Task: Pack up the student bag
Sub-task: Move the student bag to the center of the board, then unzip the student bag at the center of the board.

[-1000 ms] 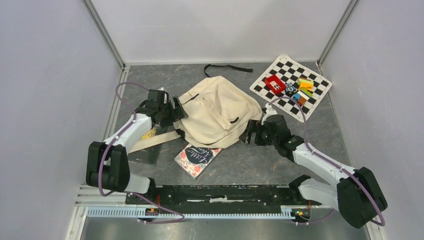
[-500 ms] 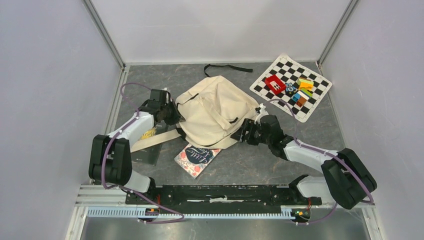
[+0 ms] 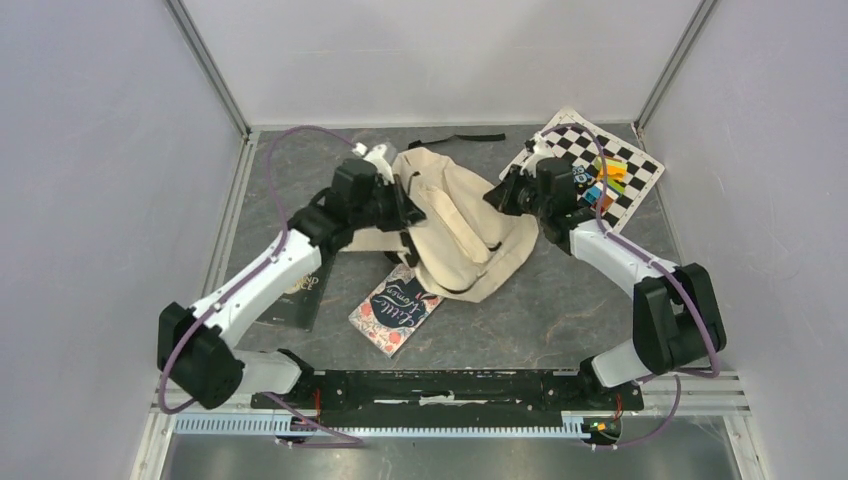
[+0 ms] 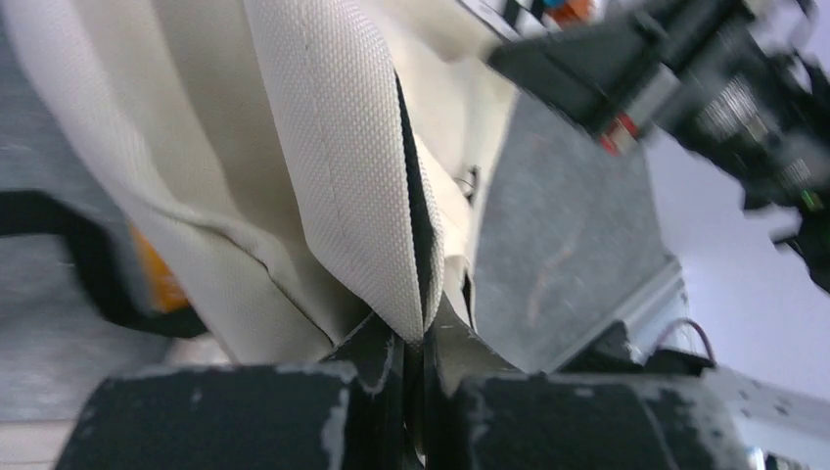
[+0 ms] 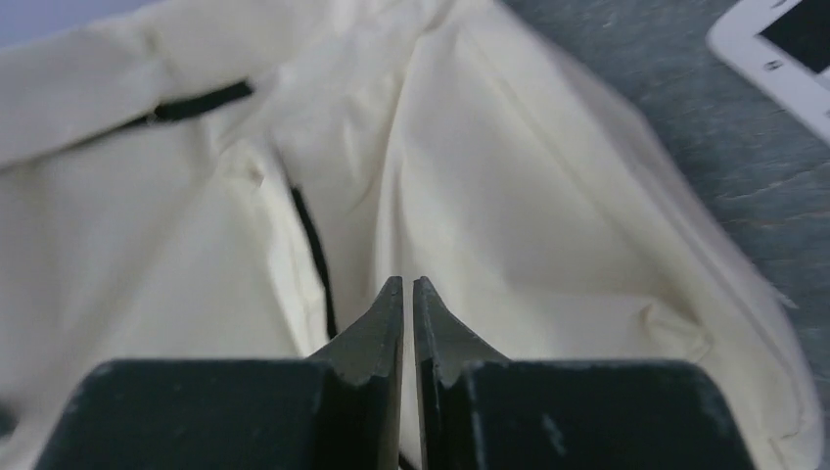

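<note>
– Left gripper (image 3: 403, 207), seen from overhead, sits at the left flank of the student bag (image 3: 470, 225). The right gripper (image 3: 503, 195) is up at the bag's far right edge. The cream backpack lies bunched in the middle of the table (image 3: 570, 300), between the two.

– And the cargo?

– All outside, as far as I can see. A patterned book (image 3: 397, 305) lies right at the bag's near edge, and a dark book (image 3: 297, 298) is partly under the left arm. Coloured blocks (image 3: 605, 180) sit on the checkerboard mat (image 3: 640, 165) behind the right gripper. I read that as nothing packed yet.

– Over to the left wrist.

– Clear picture here: the left gripper (image 4: 423, 333) has its jaws clamped tight on a fold of the student bag (image 4: 333, 147), with a black edge running down into the pinch. That side has the bag.

– Right wrist?

– The right gripper (image 5: 408, 294) has its fingers all but together, just a sliver between them, with cream canvas right behind. I cannot tell whether any cloth is caught, because no fold shows at the tips.

– So where are we?

– Early, by my judgement. This looks like taking hold of the bag to open it, and I see no open mouth. Opening, loading and closing are all left to do.
</note>
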{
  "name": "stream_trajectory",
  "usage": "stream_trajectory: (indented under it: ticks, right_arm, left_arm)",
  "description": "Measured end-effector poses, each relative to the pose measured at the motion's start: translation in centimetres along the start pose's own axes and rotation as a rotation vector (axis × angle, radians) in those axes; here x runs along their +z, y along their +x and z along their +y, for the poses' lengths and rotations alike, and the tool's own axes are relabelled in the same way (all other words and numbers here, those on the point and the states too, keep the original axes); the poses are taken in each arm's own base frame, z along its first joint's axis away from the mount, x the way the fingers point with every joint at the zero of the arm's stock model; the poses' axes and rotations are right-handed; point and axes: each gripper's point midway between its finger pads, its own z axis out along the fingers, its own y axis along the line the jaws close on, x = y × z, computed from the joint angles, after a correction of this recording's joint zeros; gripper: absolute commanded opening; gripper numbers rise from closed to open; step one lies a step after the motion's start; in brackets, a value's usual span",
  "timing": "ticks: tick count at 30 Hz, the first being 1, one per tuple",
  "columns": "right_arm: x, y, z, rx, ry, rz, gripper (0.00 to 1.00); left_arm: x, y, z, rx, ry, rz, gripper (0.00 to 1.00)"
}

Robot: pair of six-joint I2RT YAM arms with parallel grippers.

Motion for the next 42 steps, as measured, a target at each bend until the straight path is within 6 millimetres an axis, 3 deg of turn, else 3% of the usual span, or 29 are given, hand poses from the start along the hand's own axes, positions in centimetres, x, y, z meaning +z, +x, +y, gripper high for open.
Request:
stream_trajectory:
  ticks: [3, 7, 10, 12, 14, 17, 23, 28, 33, 37, 42]
  right_arm:
    - [-1.0, -1.7, -1.6, -0.056, 0.064, -0.027, 0.22]
    - [-3.3, -1.1, -3.1, -0.117, 0.152, -0.007, 0.36]
    - [-5.8, 0.0, -3.5, -0.163, 0.183, 0.012, 0.53]
    - [-7.0, 0.9, -3.7, -0.185, 0.193, 0.030, 0.61]
    - [-8.0, 1.7, -3.9, -0.199, 0.199, 0.051, 0.68]
    - [-9.2, 3.5, -4.2, -0.220, 0.201, 0.094, 0.74]
    - [-10.4, 9.6, -3.4, -0.263, 0.150, 0.227, 0.82]
    - [-10.5, 13.0, -1.7, -0.303, 0.089, 0.305, 0.81]
    - [-9.5, 13.1, -0.8, -0.268, 0.062, 0.294, 0.79]
    - [-8.0, 12.7, -0.6, -0.233, 0.071, 0.292, 0.74]
    - [-4.3, 10.6, 0.4, -0.210, 0.057, 0.276, 0.66]
  left_arm:
    - [-1.0, 3.2, -4.9, 0.026, 0.079, -0.016, 0.05]
    - [-1.3, 10.1, -7.9, 0.037, 0.127, 0.060, 0.42]
    - [-0.7, 15.7, -8.4, 0.067, 0.123, 0.191, 0.76]
    - [-0.6, 18.1, -7.6, 0.082, 0.094, 0.260, 0.86]
    - [-0.9, 19.0, -6.7, 0.089, 0.058, 0.293, 0.92]
    - [-1.8, 18.6, -5.5, 0.092, 0.006, 0.287, 0.99]
    - [-4.1, 15.9, -4.2, 0.062, -0.014, 0.181, 0.99]
    - [-2.8, 14.8, -1.6, -0.028, -0.063, 0.131, 0.99]
    - [-0.4, 13.6, -0.8, -0.093, -0.069, 0.102, 0.95]
    - [1.5, 13.2, 0.3, -0.116, -0.098, 0.104, 0.75]
    - [2.8, 13.7, 1.6, -0.119, -0.139, 0.132, 0.47]
